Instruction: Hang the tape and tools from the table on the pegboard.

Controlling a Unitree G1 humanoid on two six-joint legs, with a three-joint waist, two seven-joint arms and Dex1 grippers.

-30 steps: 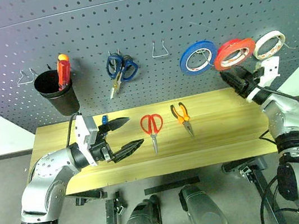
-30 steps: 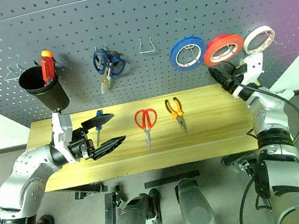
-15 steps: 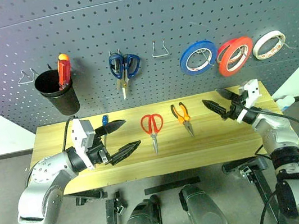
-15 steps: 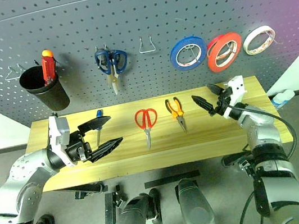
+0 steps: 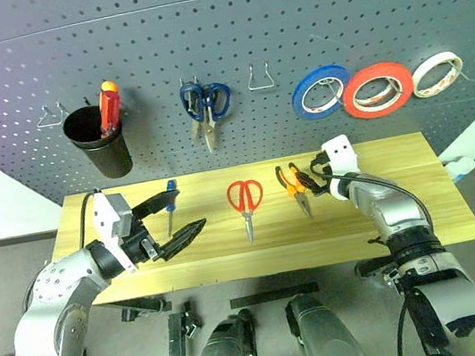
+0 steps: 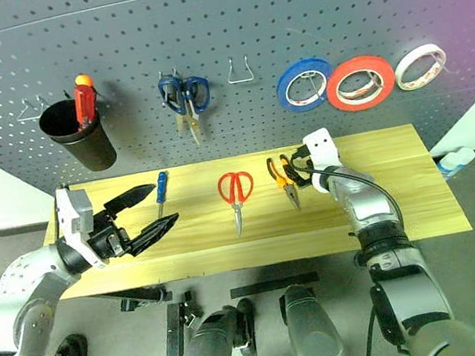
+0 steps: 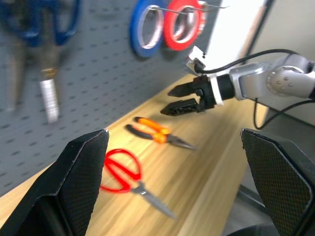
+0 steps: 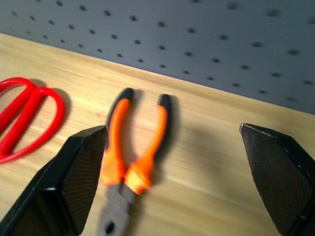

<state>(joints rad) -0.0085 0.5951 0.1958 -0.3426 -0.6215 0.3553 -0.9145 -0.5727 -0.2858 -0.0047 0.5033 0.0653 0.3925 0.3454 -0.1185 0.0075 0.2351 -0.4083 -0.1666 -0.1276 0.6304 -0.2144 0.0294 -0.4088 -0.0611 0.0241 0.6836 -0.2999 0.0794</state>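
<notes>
Lower left, the left gripper [image 5: 177, 221] gapes wide and empty above the table [image 5: 443, 222]. At centre the right gripper [image 5: 306, 180], wide too, hovers beside the pliers [image 5: 294, 187]; red scissors [image 5: 245, 202] and screwdriver [image 5: 169, 203] lie further left. Upper right, red tape [image 5: 377, 90] hangs on the pegboard [image 5: 224, 35].

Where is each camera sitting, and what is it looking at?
Head, both eyes: high up, looking down over the table, the pegboard and both arms.
Left wrist: looks between the open left gripper fingers, across the red-handled scissors toward the open right gripper.
Right wrist: looks between its wide-open fingers at the pliers.
Shared: every view catches the pliers and the red-handled scissors.
</notes>
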